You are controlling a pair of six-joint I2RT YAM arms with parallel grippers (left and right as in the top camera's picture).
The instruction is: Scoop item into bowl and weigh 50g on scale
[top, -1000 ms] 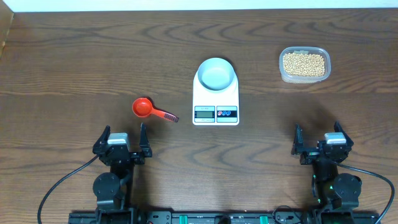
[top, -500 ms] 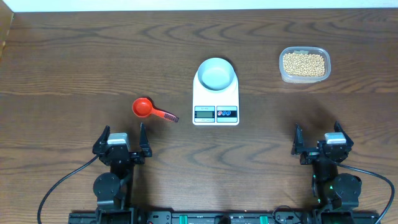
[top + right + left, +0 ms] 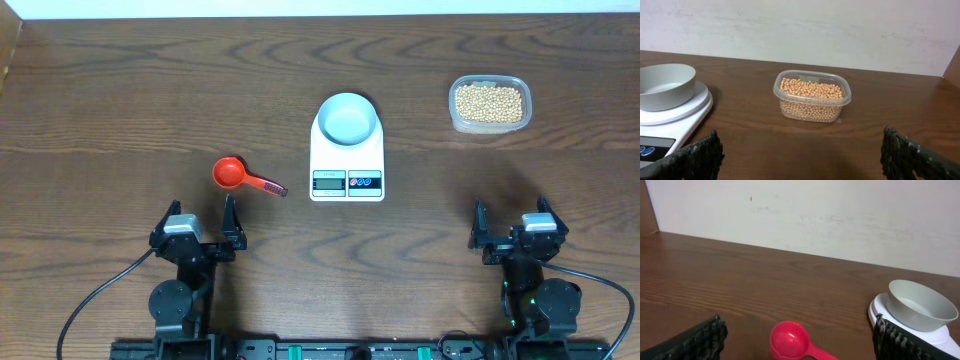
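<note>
At table centre, the bowl (image 3: 348,118) sits on the scale (image 3: 347,162); the beans (image 3: 488,102) are all in the clear tub (image 3: 489,126) back right, well apart from it. Red scoop (image 3: 240,176) lies left of the scale. Left gripper (image 3: 197,216) and right gripper (image 3: 510,215) are both spread wide at the near edge, grasping nothing.

no legible text or brand anywhere, scale (image 3: 347,160) display (image 3: 329,181) possibly showing digits, too small to read, buttons (image 3: 365,181) unreadable
</note>
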